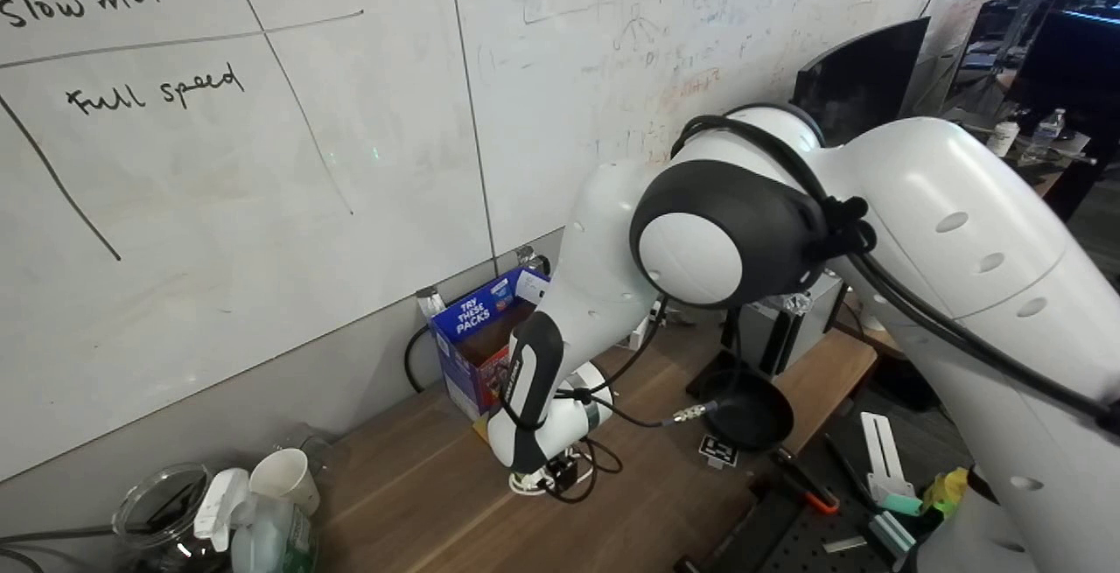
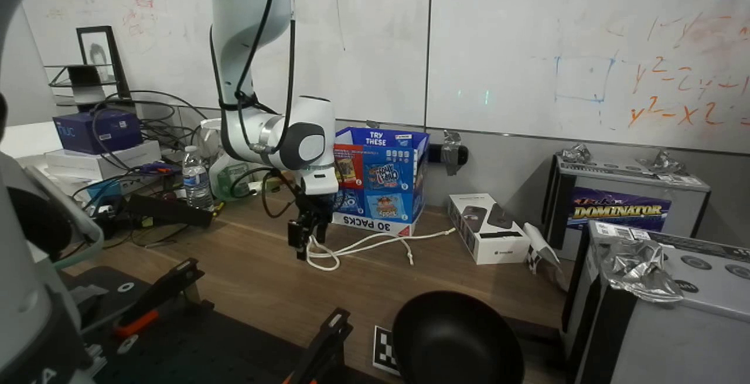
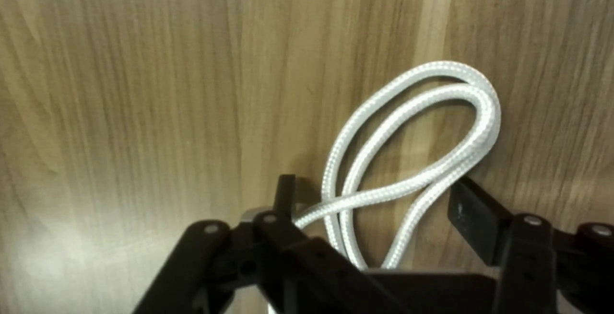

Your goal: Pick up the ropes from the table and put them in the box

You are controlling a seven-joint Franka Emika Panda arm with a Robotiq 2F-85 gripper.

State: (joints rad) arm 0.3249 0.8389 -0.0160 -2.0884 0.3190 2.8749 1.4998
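The blue box (image 2: 384, 187) stands on the bench (image 2: 246, 272), with its top side open. In front of the box, the white ropes (image 3: 383, 193) lie on the bench, looped in one part, and one end reaches near the white carton (image 2: 489, 228) beside the box. The claw (image 3: 379, 206) is also in front of the box, low; its fingers (image 3: 477, 223) stand apart, with rope loops between them.

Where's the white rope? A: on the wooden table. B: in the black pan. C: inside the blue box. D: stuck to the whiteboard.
A: the wrist view shows the white rope looped on the wooden table, with the claw open around part of it.
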